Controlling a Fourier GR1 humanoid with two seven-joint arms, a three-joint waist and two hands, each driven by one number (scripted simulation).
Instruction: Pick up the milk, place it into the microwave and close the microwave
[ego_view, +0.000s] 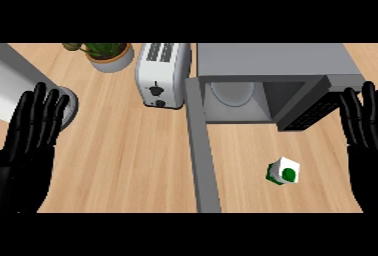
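Nearest to me, at the lower left of the frame, my left robot hand (29, 131) rests with its fingers straight and pointing up, grasping nothing. At the right edge my right robot hand (361, 125) rests the same way, fingers extended and released.

Between them, low and right of centre, the milk (283, 171) sits on the wooden worktop (125, 160), a small white carton with a green mark, tilted a little. It is well apart from both hands.

Further up, the microwave (273, 62) stands open, a round plate (232, 92) visible inside its cavity. Its door (201, 150) swings out toward me as a long grey strip left of the milk.

Just left of the microwave stands a white toaster (162, 72). At the upper left is a potted plant (109, 54).
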